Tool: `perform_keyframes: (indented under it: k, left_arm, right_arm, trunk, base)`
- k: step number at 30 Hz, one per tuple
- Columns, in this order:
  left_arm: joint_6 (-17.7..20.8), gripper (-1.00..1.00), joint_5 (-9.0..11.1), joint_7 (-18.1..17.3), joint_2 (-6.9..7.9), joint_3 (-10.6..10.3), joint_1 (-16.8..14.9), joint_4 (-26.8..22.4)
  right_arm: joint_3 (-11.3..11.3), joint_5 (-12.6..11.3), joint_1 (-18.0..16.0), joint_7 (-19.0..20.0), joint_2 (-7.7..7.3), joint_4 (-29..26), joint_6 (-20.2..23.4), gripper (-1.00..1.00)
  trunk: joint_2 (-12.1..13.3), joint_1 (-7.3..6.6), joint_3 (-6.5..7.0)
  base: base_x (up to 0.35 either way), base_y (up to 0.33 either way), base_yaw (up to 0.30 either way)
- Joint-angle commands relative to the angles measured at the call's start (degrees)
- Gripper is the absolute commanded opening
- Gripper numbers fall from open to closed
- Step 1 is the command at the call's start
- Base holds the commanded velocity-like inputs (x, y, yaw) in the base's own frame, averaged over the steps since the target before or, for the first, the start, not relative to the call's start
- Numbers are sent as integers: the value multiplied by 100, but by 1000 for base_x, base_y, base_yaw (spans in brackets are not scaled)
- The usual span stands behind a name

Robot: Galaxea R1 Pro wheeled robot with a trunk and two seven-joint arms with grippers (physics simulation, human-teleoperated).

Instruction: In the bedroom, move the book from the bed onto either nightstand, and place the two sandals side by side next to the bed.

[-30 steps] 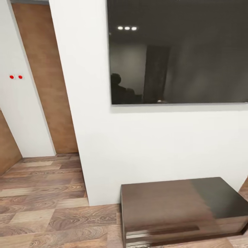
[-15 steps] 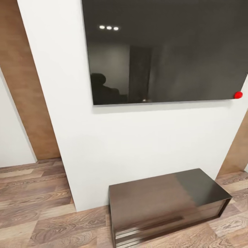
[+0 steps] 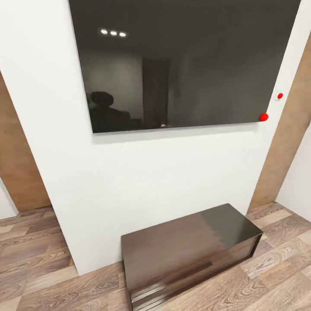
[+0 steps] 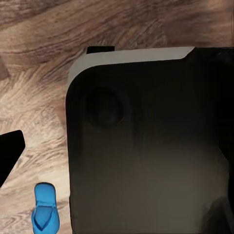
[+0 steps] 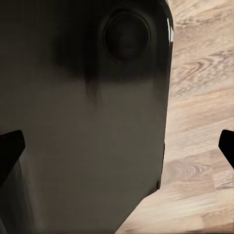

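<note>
One bright blue sandal (image 4: 45,208) lies flat on the wood floor beside my black base (image 4: 146,146) in the left wrist view. My left gripper (image 4: 117,156) hangs above the base; one dark fingertip (image 4: 9,152) shows far off to the side, so the jaws stand wide and empty. In the right wrist view my right gripper (image 5: 117,146) is open over the base too, its fingertips (image 5: 9,148) at opposite edges with nothing between. The book, the bed, the nightstands and the second sandal are out of view.
The head view faces a white wall (image 3: 164,172) with a large black TV screen (image 3: 185,65). Below it a long low dark-brown glossy cabinet (image 3: 190,248) stands on the wood floor (image 3: 34,268). A wall switch with a red dot (image 3: 279,96) sits at the right.
The head camera has swung to the right: the TV and cabinet sit further left in the picture, and the right-hand switch and brown panel have come into sight.
</note>
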Motion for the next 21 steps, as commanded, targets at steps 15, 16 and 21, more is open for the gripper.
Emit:
perform_keyframes:
  k: [15,16,21]
  left_arm:
    - [-436,100,-35,3,3,-16,0,-13]
    - [-439,100,-35,4,3,-10,0,-15]
    - [-442,100,-33,3,3,-4,0,-23]
  right_arm:
    - [1,-1,-1,-1,0,-1,-5,100]
    - [1,-1,-1,-1,0,-1,-5,100]
    - [1,-1,-1,-1,0,-1,-5,100]
  trunk:
    - [-2,0,-4]
    - [-2,0,-4]
    - [-2,0,-4]
  base:
    - [4,0,-257]
    - [120,0,-227]
    - [156,0,-220]
